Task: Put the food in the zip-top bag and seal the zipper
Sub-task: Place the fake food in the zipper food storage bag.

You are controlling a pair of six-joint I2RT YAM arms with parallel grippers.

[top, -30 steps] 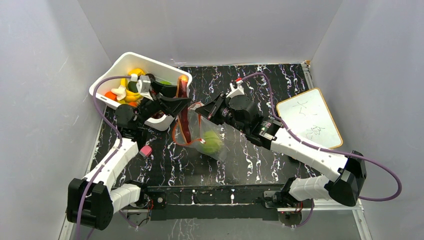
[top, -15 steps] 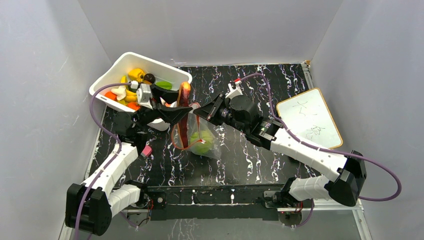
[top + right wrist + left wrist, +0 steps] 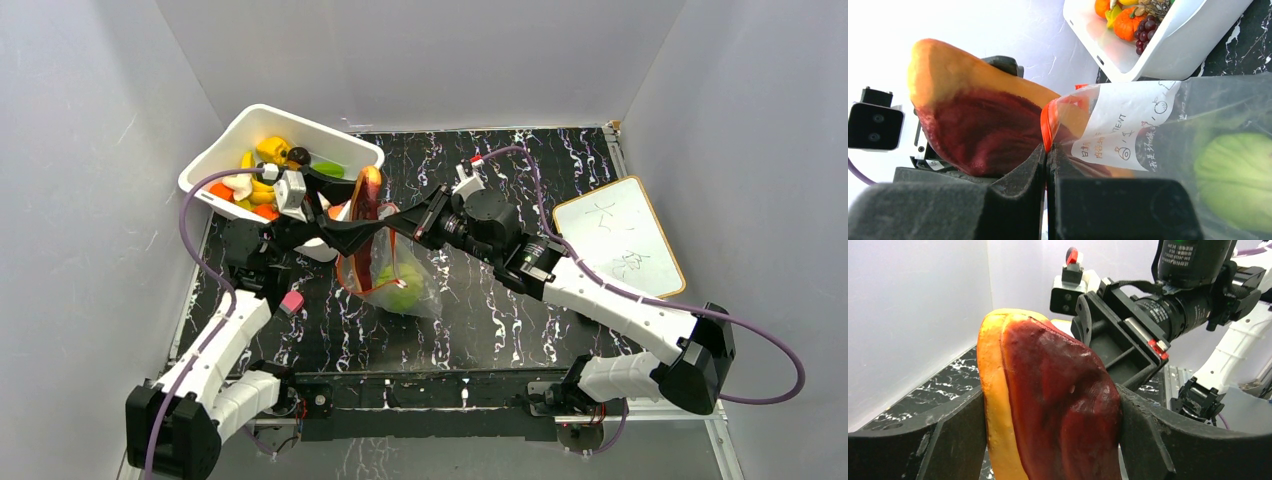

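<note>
My left gripper [image 3: 362, 228] is opening around a long dark-red food piece with an orange edge [image 3: 368, 205], upright at the mouth of the zip-top bag [image 3: 425, 298]. The piece fills the left wrist view [image 3: 1048, 400] between the jaws of that gripper [image 3: 1053, 435]. My right gripper [image 3: 400, 217] is shut on the bag's red-orange zipper [image 3: 1046, 125] and holds the mouth up; its jaws [image 3: 1047, 160] meet on the strip. A pale-green cabbage [image 3: 400, 287] lies inside the bag and also shows in the right wrist view [image 3: 1233, 175].
A white bin [image 3: 232, 130] with several more toy foods stands at the back left, right behind the left gripper. A small whiteboard [image 3: 618, 237] lies at the right. Grey walls close in the black marbled table [image 3: 520, 320].
My left gripper has opened wider around the dark-red piece, still at the bag's mouth. The right gripper has kept hold of the zipper, and the bag has shifted slightly left.
</note>
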